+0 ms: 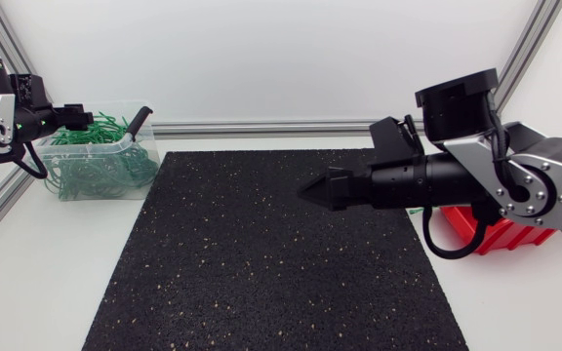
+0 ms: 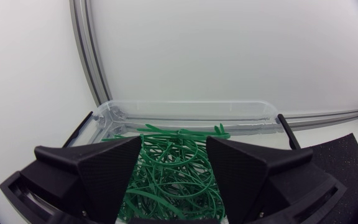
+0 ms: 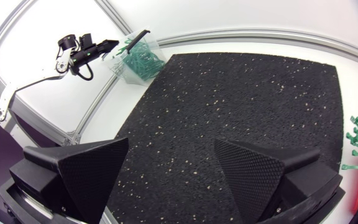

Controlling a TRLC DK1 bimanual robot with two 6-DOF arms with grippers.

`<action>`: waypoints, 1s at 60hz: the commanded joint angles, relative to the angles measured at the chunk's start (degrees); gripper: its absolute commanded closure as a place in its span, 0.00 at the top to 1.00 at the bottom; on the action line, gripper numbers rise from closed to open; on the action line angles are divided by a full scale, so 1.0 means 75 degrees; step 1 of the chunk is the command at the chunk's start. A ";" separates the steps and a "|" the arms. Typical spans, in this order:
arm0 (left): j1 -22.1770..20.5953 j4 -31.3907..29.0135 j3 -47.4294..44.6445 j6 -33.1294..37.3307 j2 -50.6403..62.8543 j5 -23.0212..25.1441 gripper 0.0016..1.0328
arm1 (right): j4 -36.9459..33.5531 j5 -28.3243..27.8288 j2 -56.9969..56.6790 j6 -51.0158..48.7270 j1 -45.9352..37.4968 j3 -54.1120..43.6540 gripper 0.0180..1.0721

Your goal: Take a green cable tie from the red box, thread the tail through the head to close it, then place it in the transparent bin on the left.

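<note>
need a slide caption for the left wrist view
Left gripper, fingers open, hovers above the transparent bin of green cable ties.

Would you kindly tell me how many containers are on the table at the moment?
2. The transparent bin stands at the far left, holding green cable ties. The red box stands at the right edge, largely hidden behind the right arm.

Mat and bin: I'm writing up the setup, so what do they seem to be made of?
The mat looks like matte black rubber granulate: grainy surface with pale flecks. The transparent bin is probably thin, glossy clear plastic: the green cable ties show through its walls.
</note>
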 commanded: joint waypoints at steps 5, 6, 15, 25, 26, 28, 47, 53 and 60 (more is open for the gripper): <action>-0.0324 0.0123 -0.0958 0.0007 -0.1329 0.0005 0.96 | -0.0031 0.0469 -0.0276 -0.0651 -0.0470 -0.0157 0.96; -0.0348 0.0111 -0.1064 -0.0017 -0.1458 0.0005 0.96 | -0.0043 0.0515 -0.0311 -0.0710 -0.0540 -0.0157 0.96; -0.0523 0.0193 -0.1919 -0.0087 -0.2536 0.0005 0.96 | -0.0090 0.1301 -0.0862 -0.1366 -0.0974 -0.0309 0.96; -0.0641 0.0193 -0.2868 -0.0298 -0.3649 0.0016 0.96 | -0.0066 0.2379 -0.1706 -0.2139 -0.1267 -0.0720 0.96; -0.0676 0.0193 -0.3044 -0.0333 -0.3837 0.0016 0.96 | -0.0066 0.2555 -0.1847 -0.2233 -0.1290 -0.0802 0.96; -0.0711 0.0193 -0.3243 -0.0333 -0.4024 0.0016 0.96 | -0.0055 0.2754 -0.2034 -0.2350 -0.1361 -0.0895 0.96; -0.0922 0.0111 -0.4825 -0.0439 -0.6075 0.0016 0.96 | -0.0043 0.3328 -0.3757 -0.2936 -0.2087 -0.1950 0.96; -0.0934 0.0134 -0.5388 -0.0439 -0.6685 0.0016 0.96 | -0.0043 0.3539 -0.4413 -0.3147 -0.2251 -0.2231 0.96; -0.0980 0.0193 -0.5927 -0.0439 -0.7282 0.0016 0.96 | 0.0098 0.3785 -0.5058 -0.3393 -0.2345 -0.2641 0.96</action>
